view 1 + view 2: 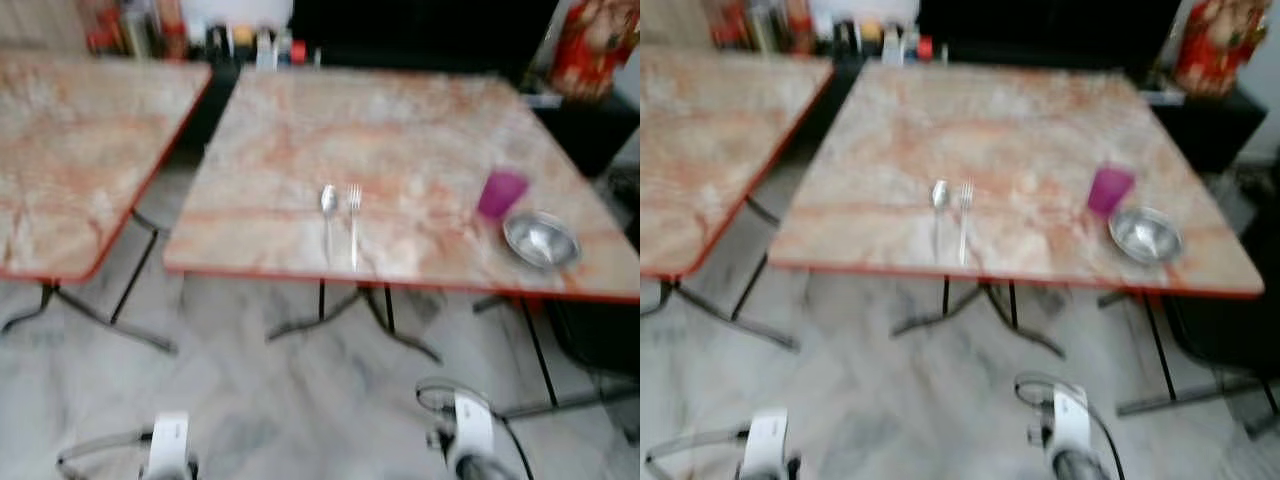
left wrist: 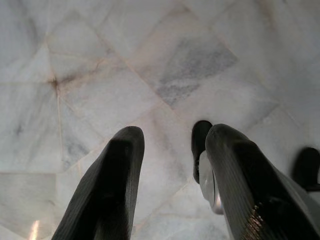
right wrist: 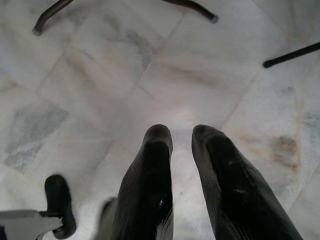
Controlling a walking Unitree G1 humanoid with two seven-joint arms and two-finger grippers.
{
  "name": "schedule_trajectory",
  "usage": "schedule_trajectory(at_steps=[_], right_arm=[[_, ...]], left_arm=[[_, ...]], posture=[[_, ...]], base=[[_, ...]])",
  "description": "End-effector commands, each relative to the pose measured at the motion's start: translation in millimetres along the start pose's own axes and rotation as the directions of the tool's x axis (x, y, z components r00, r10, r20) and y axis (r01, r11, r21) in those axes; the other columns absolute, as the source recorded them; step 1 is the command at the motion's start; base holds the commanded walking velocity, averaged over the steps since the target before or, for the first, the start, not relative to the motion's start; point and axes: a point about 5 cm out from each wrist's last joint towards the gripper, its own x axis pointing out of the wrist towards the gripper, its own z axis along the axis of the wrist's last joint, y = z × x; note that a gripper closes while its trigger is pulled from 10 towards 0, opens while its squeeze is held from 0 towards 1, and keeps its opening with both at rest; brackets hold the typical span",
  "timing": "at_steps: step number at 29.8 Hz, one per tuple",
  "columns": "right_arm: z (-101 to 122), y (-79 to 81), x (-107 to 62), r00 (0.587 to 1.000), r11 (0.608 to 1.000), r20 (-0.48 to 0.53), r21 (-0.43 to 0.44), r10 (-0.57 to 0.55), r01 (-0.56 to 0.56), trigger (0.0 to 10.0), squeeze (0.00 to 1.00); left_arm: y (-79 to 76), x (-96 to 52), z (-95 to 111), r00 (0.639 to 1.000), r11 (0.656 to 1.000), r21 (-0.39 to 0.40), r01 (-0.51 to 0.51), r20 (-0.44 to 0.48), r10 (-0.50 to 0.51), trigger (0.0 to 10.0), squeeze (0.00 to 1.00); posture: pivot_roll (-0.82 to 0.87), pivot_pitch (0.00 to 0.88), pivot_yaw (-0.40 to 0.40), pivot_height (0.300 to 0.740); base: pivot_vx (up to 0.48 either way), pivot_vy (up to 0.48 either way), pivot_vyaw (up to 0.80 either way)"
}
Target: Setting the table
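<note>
Two tools low over marble floor: left tool (image 2: pixel 170 165) fingers apart, empty; right tool (image 3: pixel 182 150) narrow gap, empty. Marbled orange-edged desk (image 1: pixel 400 130) w/ silver spoon (image 1: pixel 328 205), fork (image 1: pixel 354 215), purple cup (image 1: pixel 501 193), prob. steel bowl (image 1: pixel 541 240); blurry.

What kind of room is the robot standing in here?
Probably a dining area in a home or small eatery: two marble-patterned tables on a marble floor, one laid with a spoon, fork, purple cup and metal bowl.

Blurred head views, cropped edges

The bottles and jars (image 1: pixel 200 35) at twelve o'clock smear beyond telling; the second table (image 1: pixel 80 150) at ten o'clock runs off frame (as does the red figure (image 1: pixel 595 45) at two o'clock).
</note>
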Motion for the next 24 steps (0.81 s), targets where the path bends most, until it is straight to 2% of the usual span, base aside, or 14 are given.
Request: schedule_trajectory(at_steps=[1,24], right_arm=[[-3.3,-8.3,-1.3,1.0,1.0,-0.008,0.003,-0.023,0.023,10.0,0.0],[-3.5,-8.1,-1.3,1.0,1.0,-0.01,-0.005,-0.02,0.02,10.0,0.0]], left_arm=[[-4.6,-0.1,-0.4,1.0,1.0,0.011,0.011,-0.003,-0.011,10.0,0.0],[-3.2,0.2,1.3,1.0,1.0,0.006,0.0,0.001,0.0,10.0,0.0]], posture=[[0.02,0.091,-0.02,0.736],[0.02,0.092,-0.021,0.736]], base=[[0.0,-0.461,0.0],[0.0,-0.436,0.0]])
